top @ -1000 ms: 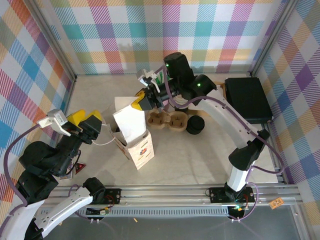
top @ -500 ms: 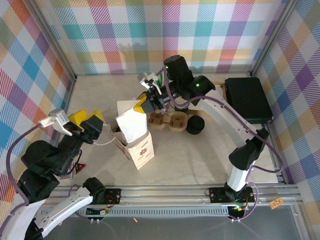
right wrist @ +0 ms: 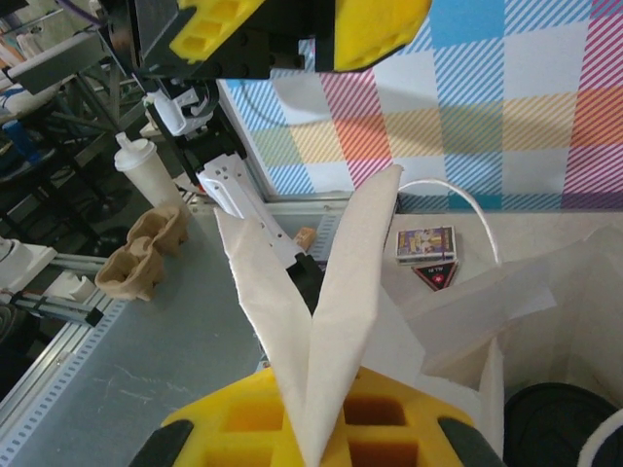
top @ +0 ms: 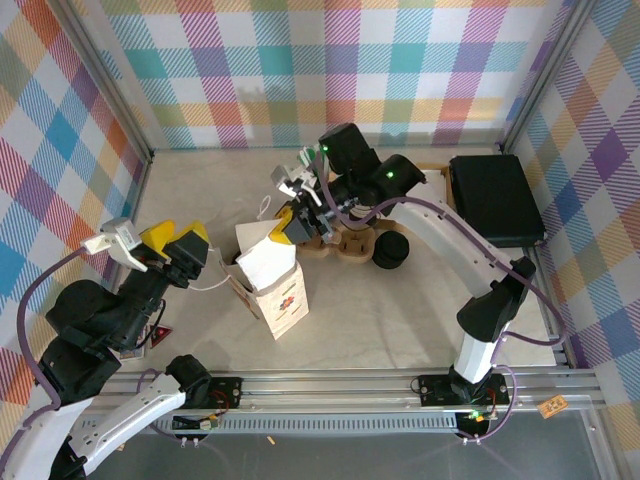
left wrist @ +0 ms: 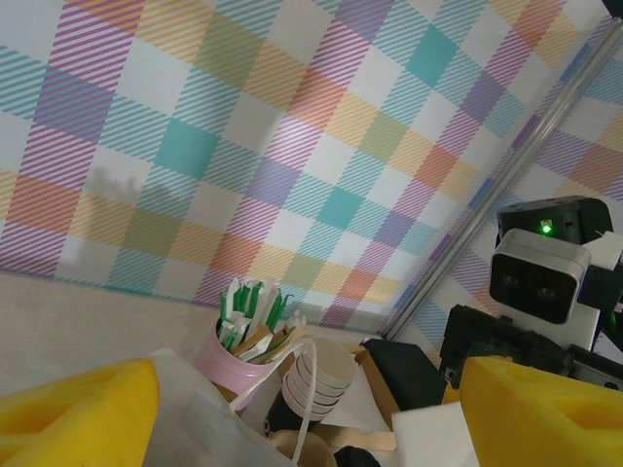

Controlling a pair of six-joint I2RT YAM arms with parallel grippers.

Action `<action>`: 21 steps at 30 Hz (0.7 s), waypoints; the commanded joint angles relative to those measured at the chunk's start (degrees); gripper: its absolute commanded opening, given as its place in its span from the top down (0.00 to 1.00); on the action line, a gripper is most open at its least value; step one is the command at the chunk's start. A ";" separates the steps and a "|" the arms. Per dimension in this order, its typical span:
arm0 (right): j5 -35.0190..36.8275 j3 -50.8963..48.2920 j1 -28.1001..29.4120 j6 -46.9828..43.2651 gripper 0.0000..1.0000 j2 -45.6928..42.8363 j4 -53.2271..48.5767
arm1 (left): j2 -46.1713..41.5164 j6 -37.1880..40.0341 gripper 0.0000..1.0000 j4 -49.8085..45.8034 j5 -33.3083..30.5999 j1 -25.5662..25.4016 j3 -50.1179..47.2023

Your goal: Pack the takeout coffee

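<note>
A white paper bag stands open in the middle of the table. Low inside its mouth shows a round black lid, the takeout coffee. My right gripper hangs just over the bag's far rim. In the right wrist view the right gripper is shut on a folded white napkin that sticks up between its yellow fingers. My left gripper stands open to the left of the bag. In its wrist view the left gripper has the bag's rim and string handle between its spread fingers.
A brown cardboard cup carrier and a low black stack of lids lie right of the bag. A black box sits at far right. A pink cup of stirrers and stacked cream cups stand behind the bag. A small printed box lies at the near left.
My right gripper has carried the napkin nearer and lower, onto the bag's mouth. The left arm has stayed put.
</note>
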 commanded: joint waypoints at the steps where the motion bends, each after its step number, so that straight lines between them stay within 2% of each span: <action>1: 1.11 -0.05 0.78 -3.58 0.97 0.70 -2.79 | -0.31 0.33 0.20 1.38 -0.17 0.67 -0.43; 3: 1.75 0.04 1.05 -4.12 0.93 1.05 -3.44 | -0.38 0.25 0.20 1.31 -0.14 0.62 -0.39; 13: 4.68 0.12 1.94 -6.90 0.88 2.58 -6.78 | -0.67 0.00 0.19 1.63 0.09 0.64 -0.96; 15: 5.14 0.44 2.27 -7.22 0.80 3.07 -7.34 | -0.67 0.00 0.19 1.63 0.01 0.67 -0.98; 18: 5.57 1.62 2.64 -7.14 0.60 3.58 -7.97 | -0.74 0.00 0.19 1.48 0.18 0.67 -0.87; 21: 6.24 2.57 3.24 -6.97 0.53 3.42 -7.72 | -1.03 0.29 0.19 1.24 0.02 0.66 -0.59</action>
